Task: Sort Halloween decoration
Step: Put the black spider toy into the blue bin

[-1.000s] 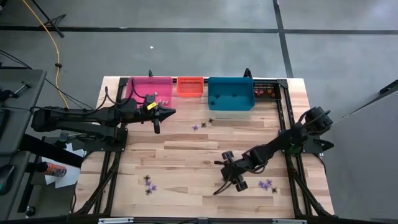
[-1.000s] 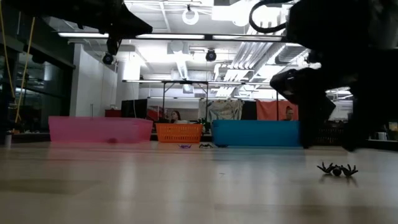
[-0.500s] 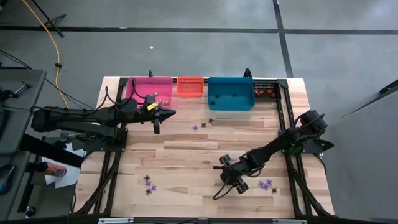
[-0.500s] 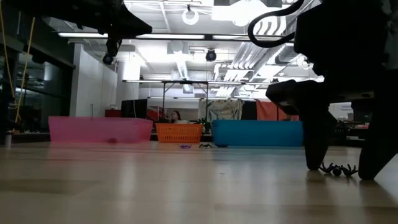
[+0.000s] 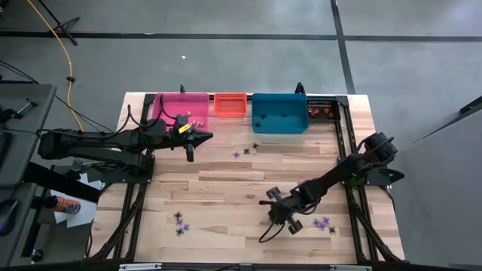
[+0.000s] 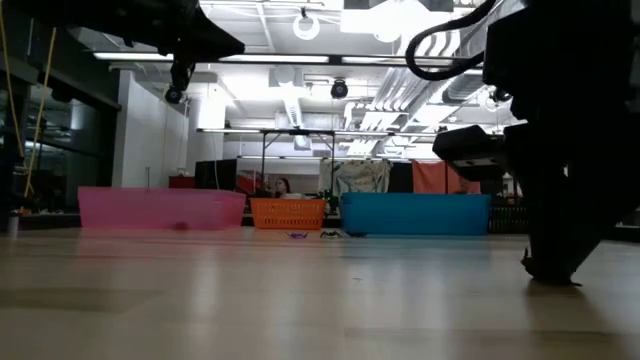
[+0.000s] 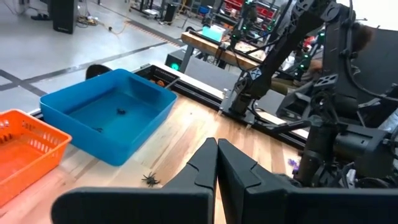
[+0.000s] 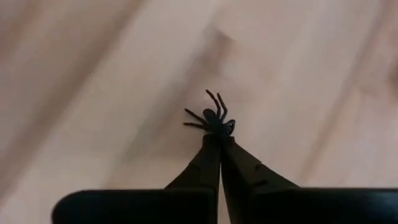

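Note:
The Halloween decoration is tiny trinkets lying in small groups on the wooden table: purple and black ones [image 5: 245,150] before the blue bin, others at the near left [image 5: 181,223] and near right [image 5: 324,223]. My right gripper [image 5: 277,212] points steeply down at the table's near middle, shut on a black spider [image 8: 214,119]. In the low view the dark gripper [image 6: 550,272] hides the spider. My left gripper [image 5: 190,153] hangs shut and empty in front of the pink bin [image 5: 182,109]; its shut fingers [image 7: 216,149] point toward the blue bin [image 7: 106,115]. My right gripper pinches the black spider by the rear of its body [image 8: 219,129] between its two fingertips. The fingers come from above, slanting down. The spider's legs spread out beyond the tips, and it lies against the tabletop.
Pink, orange [image 5: 230,104] and blue [image 5: 279,113] bins stand in a row at the far edge, the blue one holding a few dark trinkets. A loose black spider [image 7: 150,180] lies before the blue bin. Black frame rails [image 5: 343,150] run along the table's sides. People show in the room beyond.
My right gripper has sunk toward the table, its fingers coming down on either side of the black spider, and has then shut on it. The spider has stayed where it lay.

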Controlling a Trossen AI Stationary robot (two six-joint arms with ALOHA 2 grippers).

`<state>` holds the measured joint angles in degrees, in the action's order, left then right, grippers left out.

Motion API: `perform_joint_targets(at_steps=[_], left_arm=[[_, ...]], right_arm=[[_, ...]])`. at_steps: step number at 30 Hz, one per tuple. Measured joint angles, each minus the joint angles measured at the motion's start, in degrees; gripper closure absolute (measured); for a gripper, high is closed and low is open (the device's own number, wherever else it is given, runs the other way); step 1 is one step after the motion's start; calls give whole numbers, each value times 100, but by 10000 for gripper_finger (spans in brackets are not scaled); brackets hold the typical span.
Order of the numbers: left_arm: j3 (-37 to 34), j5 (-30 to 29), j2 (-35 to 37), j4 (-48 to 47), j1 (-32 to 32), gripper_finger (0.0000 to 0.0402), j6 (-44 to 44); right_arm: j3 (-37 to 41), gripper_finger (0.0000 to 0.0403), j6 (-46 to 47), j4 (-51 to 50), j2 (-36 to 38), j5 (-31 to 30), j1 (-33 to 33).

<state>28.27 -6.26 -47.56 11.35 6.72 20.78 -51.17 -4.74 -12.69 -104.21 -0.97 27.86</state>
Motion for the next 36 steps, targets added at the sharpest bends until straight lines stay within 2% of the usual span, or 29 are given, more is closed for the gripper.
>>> perform_joint_targets(at_steps=[12, 17, 21, 24, 27, 32, 36], left_arm=[[0, -489, 1, 53, 0, 401, -200], [0, -492, 1, 101, 0, 401, -197], [0, -492, 1, 101, 0, 401, -195], [0, -492, 1, 103, 0, 401, -195], [0, -531, -1, 149, 0, 401, -206], [0, -634, -38, 366, 0, 401, -401], [-4, -468, -112, 804, 0, 401, -904]], right_arm=[[221, 403, 152, -2186, 918, -1233, -435], [1326, 403, 875, -2467, 2116, -1331, -973], [2044, 403, 1619, -2305, 3421, -1093, -1384], [2259, 403, 2119, -1620, 4190, -943, -1642], [2329, 403, 2418, -835, 4543, -1054, -1881], [2327, 403, 2539, 1555, 4468, -1542, -2354], [2309, 403, 2123, 3768, 4377, -1455, -2791]])
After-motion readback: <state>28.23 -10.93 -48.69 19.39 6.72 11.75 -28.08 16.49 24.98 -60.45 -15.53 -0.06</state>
